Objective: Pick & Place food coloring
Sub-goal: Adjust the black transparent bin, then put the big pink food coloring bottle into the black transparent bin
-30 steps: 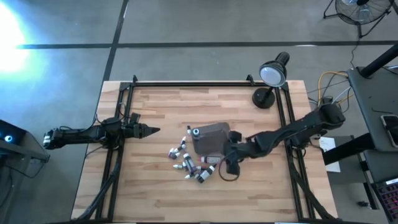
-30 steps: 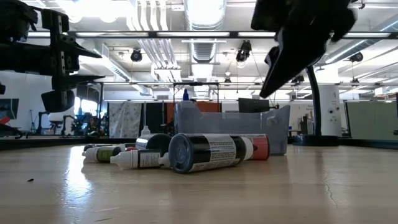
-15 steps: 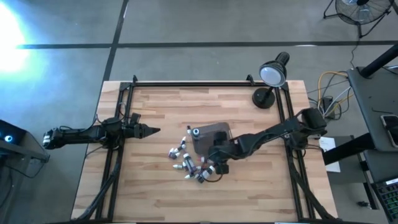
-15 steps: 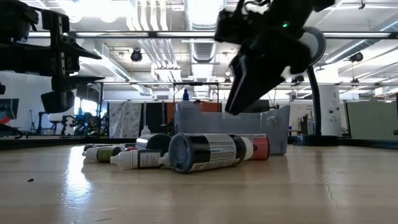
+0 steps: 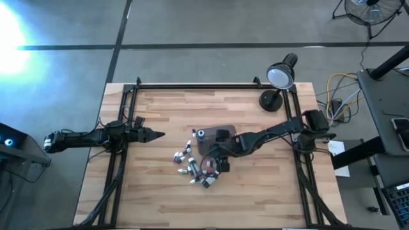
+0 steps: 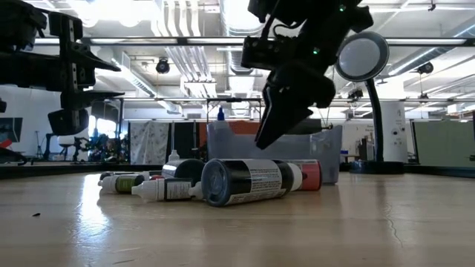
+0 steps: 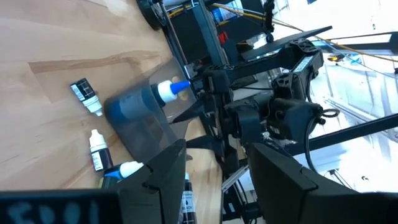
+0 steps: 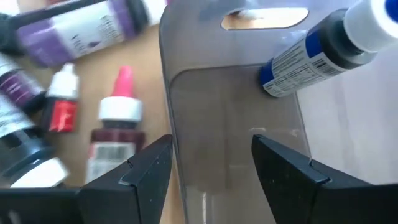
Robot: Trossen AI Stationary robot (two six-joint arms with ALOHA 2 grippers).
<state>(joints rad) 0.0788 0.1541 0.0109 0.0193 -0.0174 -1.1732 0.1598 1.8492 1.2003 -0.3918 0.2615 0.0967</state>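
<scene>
Several small food coloring bottles (image 5: 190, 167) lie on their sides on the wood table, just left of and in front of a smoky-grey tub (image 5: 214, 139). One blue-labelled, white-capped bottle (image 8: 317, 46) leans inside the tub. A pink-capped bottle (image 8: 118, 124) and a red-labelled one (image 8: 62, 99) lie beside the tub's wall. My right gripper (image 8: 211, 168) hangs open above the tub's near edge and the bottles next to it, slanting down, with nothing between its fingers; from table height it (image 6: 286, 111) is clear above them. My left gripper (image 5: 158, 133) waits open at the table's left.
A black desk lamp (image 5: 280, 80) stands at the far right. A black frame rail (image 5: 192, 86) runs along the far edge, with rails down both sides. A large dark bottle (image 6: 249, 180) lies foremost in the cluster. Bare wood stretches along the near edge.
My right gripper has swung toward the table's left and sunk lower, from beside the tub's right end to above its near edge and the bottle cluster, rolling a little as it went. Its fingers have stayed open. The bottles have not moved, but the tub has shifted slightly.
</scene>
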